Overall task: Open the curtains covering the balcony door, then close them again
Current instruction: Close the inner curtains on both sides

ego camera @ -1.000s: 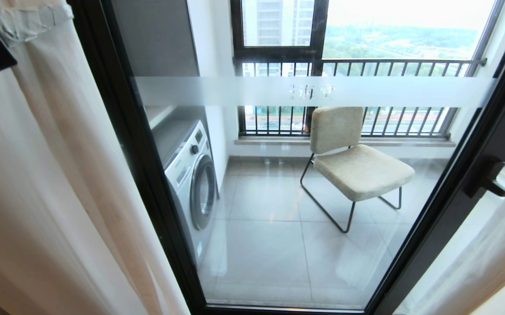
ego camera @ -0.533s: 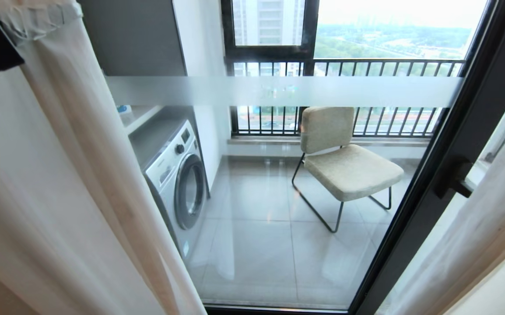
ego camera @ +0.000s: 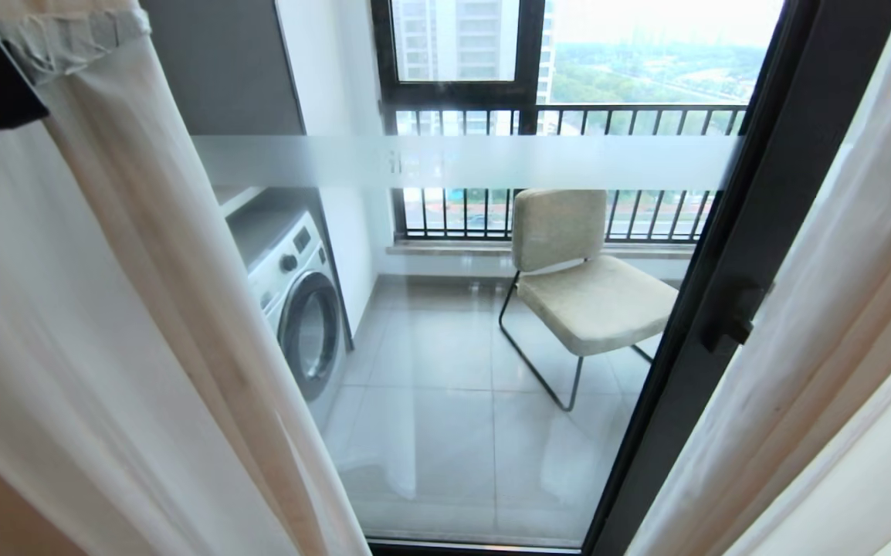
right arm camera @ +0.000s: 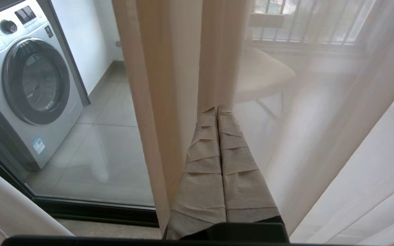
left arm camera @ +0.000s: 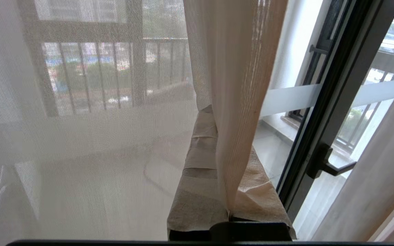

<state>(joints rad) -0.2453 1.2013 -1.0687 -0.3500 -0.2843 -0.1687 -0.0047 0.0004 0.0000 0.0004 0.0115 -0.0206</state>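
Head view: my left gripper (ego camera: 67, 35) sits in the upper left corner, its cloth-wrapped fingers pinched shut on the left curtain (ego camera: 106, 324). The black arm behind it fills the far left edge. That curtain is cream and soft, falling in a long diagonal fold from the upper left to the bottom centre. A second curtain (ego camera: 824, 332) hangs along the right side, thick beige with a paler layer beneath. Between them the door (ego camera: 692, 340) shows: clear glass in a dark metal frame, a frosted band across the upper third, a black handle (ego camera: 731, 316) at mid right. Through the glass I see a white washer (ego camera: 299, 309), a padded beige chair (ego camera: 584, 293) on thin black legs, glossy grey tiles and black railings.

Left wrist view: my taped fingers (left arm camera: 200, 184) rise from the bottom centre, closed on a ribbed cream fold that drops between them. Fine white sheer (left arm camera: 81, 119) veils the left half; the dark frame and handle stand at right.

Right wrist view: my right gripper (right arm camera: 217, 112) points up from the bottom centre, its two taped fingers closed. The beige curtain hangs right by the tips, though I cannot tell whether it touches them. The washer is at upper left and sheer folds at right.
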